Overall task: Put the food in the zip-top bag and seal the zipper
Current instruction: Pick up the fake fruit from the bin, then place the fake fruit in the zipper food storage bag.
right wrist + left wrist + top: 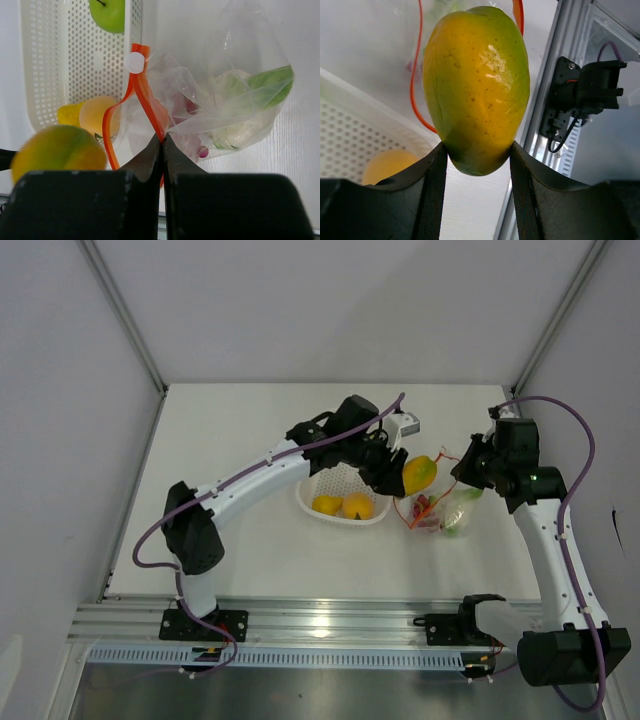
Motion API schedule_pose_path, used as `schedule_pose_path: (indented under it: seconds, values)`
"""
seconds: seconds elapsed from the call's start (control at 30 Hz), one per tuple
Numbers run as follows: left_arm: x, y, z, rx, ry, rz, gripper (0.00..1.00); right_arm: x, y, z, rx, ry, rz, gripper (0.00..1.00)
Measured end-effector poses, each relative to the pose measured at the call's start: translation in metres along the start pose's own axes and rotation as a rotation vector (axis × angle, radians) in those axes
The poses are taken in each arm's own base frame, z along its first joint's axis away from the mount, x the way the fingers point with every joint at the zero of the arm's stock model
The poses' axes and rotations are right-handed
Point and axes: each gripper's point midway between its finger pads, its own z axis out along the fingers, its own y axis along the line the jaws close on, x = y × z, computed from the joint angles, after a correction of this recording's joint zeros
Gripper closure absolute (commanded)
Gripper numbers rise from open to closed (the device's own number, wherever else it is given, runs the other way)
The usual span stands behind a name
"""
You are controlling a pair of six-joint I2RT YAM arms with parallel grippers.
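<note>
"Who's got the mango?"

"The left gripper [478, 155]. Its two black fingers [436, 185] are clamped on one end of the orange-yellow mango [477, 85], and the rest of the fruit sticks out past them. It's held at the right-hand rim of the white perforated basket [345, 488], just beside the mouth of the zip-top bag [225, 100]."

"And the other arm?"

"The right gripper [162, 140] is pinched tight on the zipper [142, 80], the orange-red strip along the bag's mouth. The strip bows out into a loop on the basket side, so the mouth stands open."

"Anything inside the bag?"

"Yes, the white cauliflower [235, 132] with its green leaf, and some red grapes [191, 106] showing through the plastic. The bag lies on the surface [250, 420] between the basket and the right arm."

"What's in the basket?"

"A green apple [107, 12] at one end, and a yellow fruit [67, 114] and an orange fruit [97, 116] touching each other at the other end, nearest the bag."
</note>
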Motion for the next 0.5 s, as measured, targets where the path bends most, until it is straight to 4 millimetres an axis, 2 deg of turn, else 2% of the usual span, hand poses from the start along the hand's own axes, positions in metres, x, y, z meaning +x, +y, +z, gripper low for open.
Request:
schedule_pose_path:
  seconds: [0.1,0.23,0.33,0.4,0.43,0.5]
  values:
    - [0.017,-0.004,0.017,0.031,0.058,-0.065,0.99,0.000,0.001,-0.001,-0.003,-0.001,-0.003,1.00]
    - [0.037,0.002,0.037,0.030,0.147,-0.161,0.99,-0.001,0.004,-0.002,-0.010,-0.001,-0.009,1.00]
    - [0.038,0.007,0.050,0.024,0.179,-0.211,0.98,0.000,0.006,-0.002,-0.016,0.002,-0.013,1.00]
    - [0.038,0.008,0.055,0.020,0.193,-0.243,0.93,0.002,0.008,-0.002,-0.020,0.005,-0.018,1.00]
    - [0.037,0.008,0.057,0.019,0.196,-0.254,0.87,0.002,0.009,-0.002,-0.023,0.006,-0.021,1.00]
    - [0.034,0.007,0.058,0.017,0.201,-0.280,0.84,0.003,0.011,-0.002,-0.027,0.009,-0.025,1.00]
